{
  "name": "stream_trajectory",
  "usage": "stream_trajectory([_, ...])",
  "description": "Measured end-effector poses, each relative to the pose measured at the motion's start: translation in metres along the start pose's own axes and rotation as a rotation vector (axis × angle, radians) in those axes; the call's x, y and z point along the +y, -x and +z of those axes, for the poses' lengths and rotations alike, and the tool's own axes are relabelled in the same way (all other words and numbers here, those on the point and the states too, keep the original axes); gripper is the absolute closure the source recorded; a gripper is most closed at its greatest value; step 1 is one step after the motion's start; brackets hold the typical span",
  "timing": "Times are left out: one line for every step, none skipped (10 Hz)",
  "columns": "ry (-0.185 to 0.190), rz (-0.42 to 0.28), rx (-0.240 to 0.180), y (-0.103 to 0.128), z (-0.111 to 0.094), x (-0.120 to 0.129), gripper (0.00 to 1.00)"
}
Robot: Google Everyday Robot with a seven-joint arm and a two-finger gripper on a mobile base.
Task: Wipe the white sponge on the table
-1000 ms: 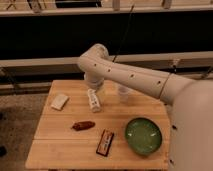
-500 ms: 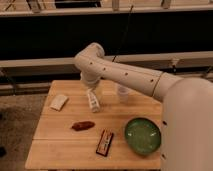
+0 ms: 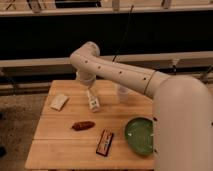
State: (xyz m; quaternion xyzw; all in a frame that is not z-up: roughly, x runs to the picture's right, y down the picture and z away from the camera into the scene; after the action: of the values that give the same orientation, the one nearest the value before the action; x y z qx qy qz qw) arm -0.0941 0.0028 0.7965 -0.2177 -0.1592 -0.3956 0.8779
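Observation:
The white sponge (image 3: 59, 102) lies flat near the left edge of the table (image 3: 60, 150), a light wooden plank top. My white arm reaches in from the right and bends down over the back middle of the table. My gripper (image 3: 88, 89) hangs below the wrist, right of the sponge and apart from it. It is just above a white bottle with a label (image 3: 93, 103), and it partly merges with the bottle in this view.
A translucent cup (image 3: 122, 93) stands at the back right of the bottle. A brown oblong item (image 3: 83, 125) lies mid-table. A dark red packet (image 3: 105, 142) lies near the front edge. A green plate (image 3: 140, 135) sits front right. A railing and a dark wall stand behind.
The arm's elbow and wrist have swung left, and the gripper is now closer to the sponge. The objects on the table have not moved.

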Motion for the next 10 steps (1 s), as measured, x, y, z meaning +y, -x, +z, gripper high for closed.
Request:
stream_trajectory([-0.002, -0.015, -0.004, 0.003, 0.005, -0.005, 0.20])
stream_trajectory([-0.006, -0.032, -0.009, 0.007, 0.009, -0.012, 0.20])
stream_trajectory([-0.009, -0.043, -0.010, 0.007, 0.012, -0.017, 0.20])
stream_trajectory([-0.012, -0.054, -0.014, 0.008, 0.013, -0.020, 0.20])
stream_trajectory([-0.013, -0.064, -0.019, 0.007, 0.016, -0.021, 0.20])
stream_trajectory([-0.014, -0.076, -0.030, 0.010, 0.023, -0.025, 0.20])
stream_trajectory([-0.015, -0.084, -0.031, 0.013, 0.029, -0.028, 0.20])
stream_trajectory([-0.020, -0.084, -0.037, 0.015, 0.032, -0.031, 0.20])
stream_trajectory([-0.024, -0.082, -0.043, 0.016, 0.035, -0.034, 0.20])
stream_trajectory([-0.027, -0.084, -0.049, 0.017, 0.039, -0.037, 0.20])
